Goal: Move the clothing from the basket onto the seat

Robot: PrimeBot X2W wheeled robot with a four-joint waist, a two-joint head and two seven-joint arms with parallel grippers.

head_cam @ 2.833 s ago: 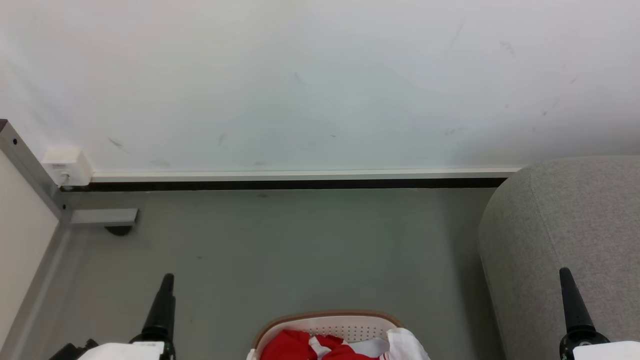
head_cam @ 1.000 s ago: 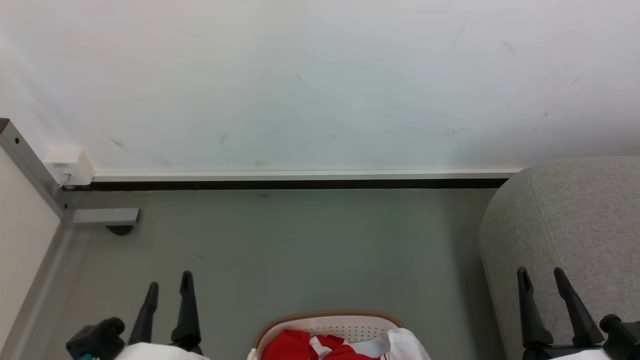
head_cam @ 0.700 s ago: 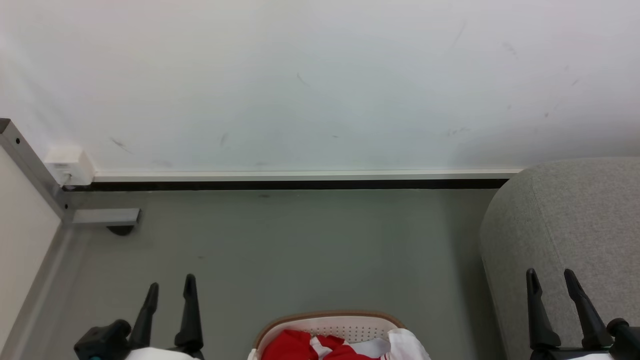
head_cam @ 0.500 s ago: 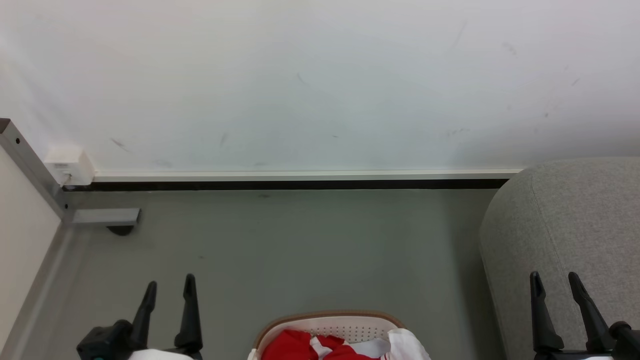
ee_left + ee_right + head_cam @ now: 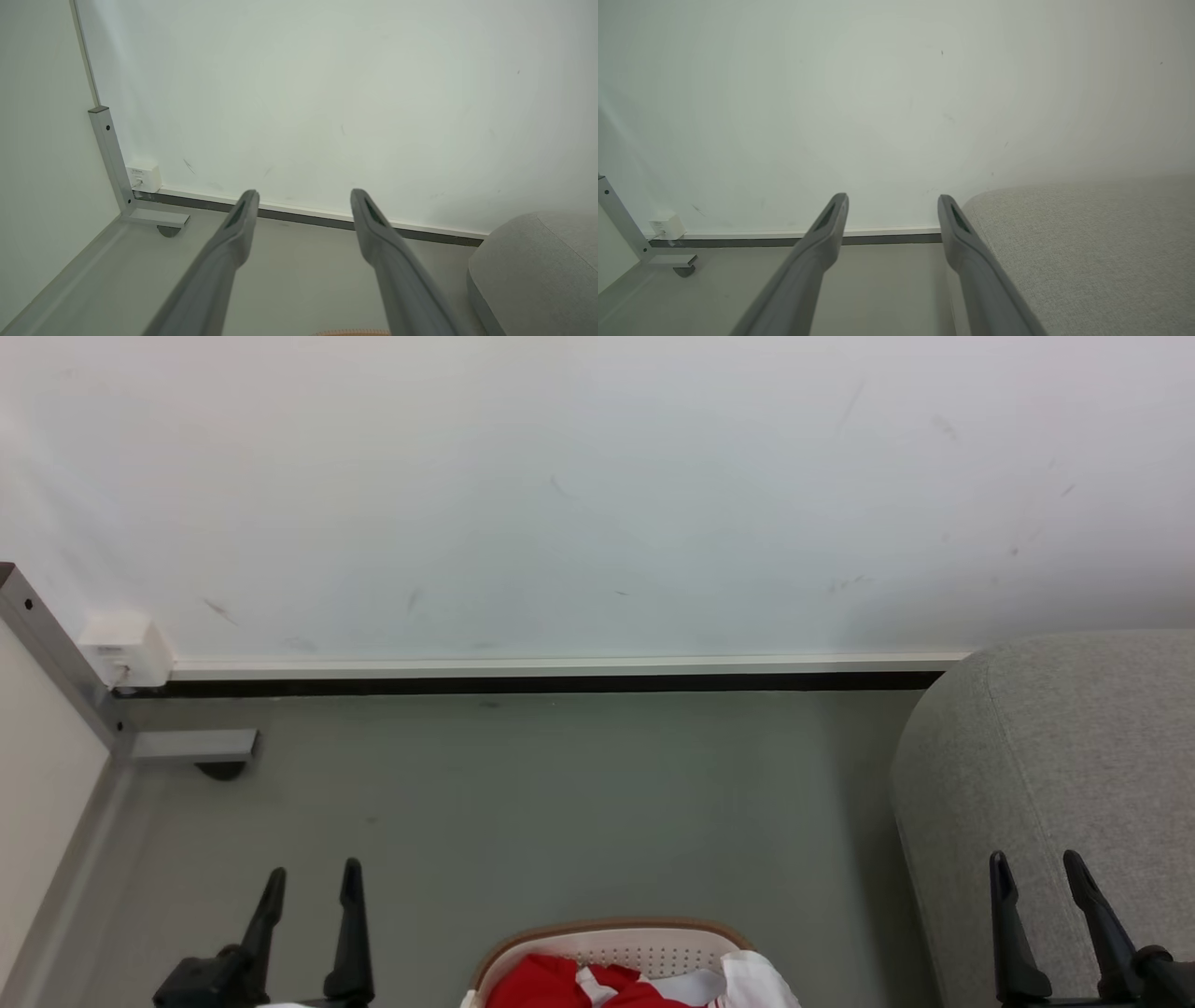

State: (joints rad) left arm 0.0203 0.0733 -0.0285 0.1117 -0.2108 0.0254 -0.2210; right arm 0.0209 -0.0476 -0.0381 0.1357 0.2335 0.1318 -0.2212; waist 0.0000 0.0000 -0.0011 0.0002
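You are seeing the clothing (image 5: pixel 551 985) lying bunched left-to-right across the basket (image 5: pixel 616 926); left gripper (image 5: pixel 313 870) and right gripper (image 5: pixel 1033 857) are hanging spread, empty, pointing at the wall (image 5: pixel 597 504).

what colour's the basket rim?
Brown. The basket has a brown rim above a white wall with small holes; it shows best in the head view.

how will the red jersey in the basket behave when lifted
The red jersey lies crumpled in the basket, so probably floppy, draping from any pinch. It looks thin, likely light. The white fabric touching it might drag along.
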